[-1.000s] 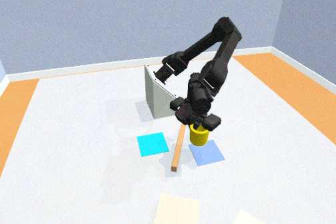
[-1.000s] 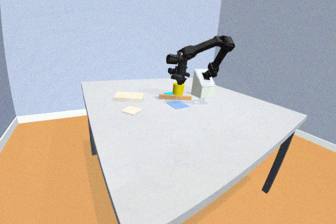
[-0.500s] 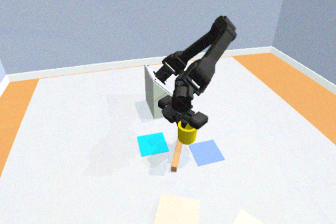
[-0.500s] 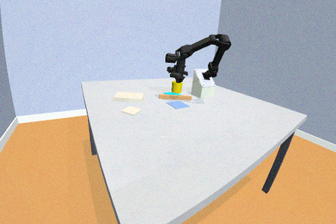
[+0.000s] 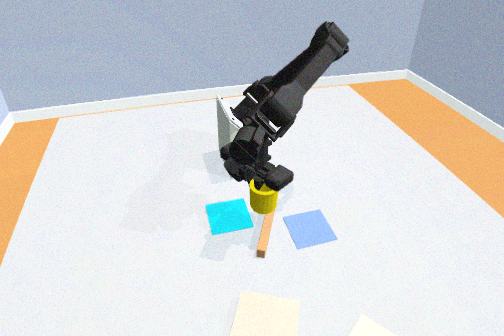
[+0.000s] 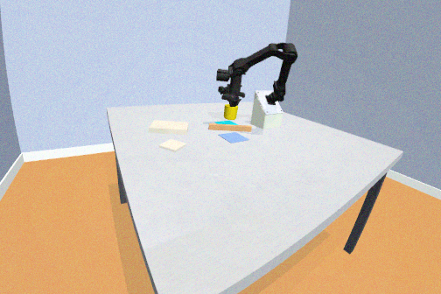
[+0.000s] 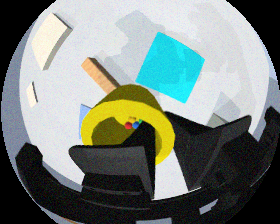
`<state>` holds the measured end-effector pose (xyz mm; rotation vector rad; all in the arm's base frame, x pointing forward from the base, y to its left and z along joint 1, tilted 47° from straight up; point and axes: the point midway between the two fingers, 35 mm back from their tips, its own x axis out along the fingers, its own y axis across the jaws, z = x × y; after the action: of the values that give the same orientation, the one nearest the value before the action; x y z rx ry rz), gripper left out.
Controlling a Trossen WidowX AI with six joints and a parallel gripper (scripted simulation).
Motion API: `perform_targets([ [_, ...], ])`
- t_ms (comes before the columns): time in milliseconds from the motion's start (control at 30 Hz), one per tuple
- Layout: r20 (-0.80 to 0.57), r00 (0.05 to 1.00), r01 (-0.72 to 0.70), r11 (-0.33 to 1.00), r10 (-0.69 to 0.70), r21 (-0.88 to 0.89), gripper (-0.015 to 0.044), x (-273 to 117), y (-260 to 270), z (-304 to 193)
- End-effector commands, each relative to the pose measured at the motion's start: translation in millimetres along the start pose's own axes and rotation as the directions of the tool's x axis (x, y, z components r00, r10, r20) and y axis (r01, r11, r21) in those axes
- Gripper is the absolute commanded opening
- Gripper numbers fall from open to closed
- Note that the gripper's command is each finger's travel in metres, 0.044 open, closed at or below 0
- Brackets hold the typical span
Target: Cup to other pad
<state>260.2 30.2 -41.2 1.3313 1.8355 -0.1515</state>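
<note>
The yellow cup hangs in the air, near upright, over the far end of the wooden bar in the top view. My gripper is shut on its wall, one finger inside and one outside. Several small marbles lie inside the cup, partly hidden by the inner finger. The cyan pad lies left of the bar in the top view, with nothing on it. The blue pad lies right of the bar, also bare.
The low wooden bar lies between the pads. A thick cream block and a smaller cream piece lie farther from the arm's pale stand.
</note>
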Motion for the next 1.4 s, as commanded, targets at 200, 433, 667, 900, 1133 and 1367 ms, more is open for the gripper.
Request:
perform_targets([
  [200,0.000,1.000,0.005,1.000,-0.005,0.000,0.0000,0.3,-23.3,13.1],
  [433,0.001,1.000,0.005,1.000,-0.005,0.000,0.0000,0.0,-39.2,22.4],
  [667,0.001,1.000,0.006,1.000,-0.006,0.000,0.0000,0.0,-55.4,31.3],
  [900,0.002,1.000,0.006,1.000,-0.006,0.000,0.0000,0.3,-71.7,39.5],
  [1133,0.001,1.000,0.006,1.000,-0.006,0.000,0.0000,2.2,-80.4,43.5],
  [1367,0.001,1.000,0.006,1.000,-0.006,0.000,0.0000,12.4,-80.4,44.0],
])
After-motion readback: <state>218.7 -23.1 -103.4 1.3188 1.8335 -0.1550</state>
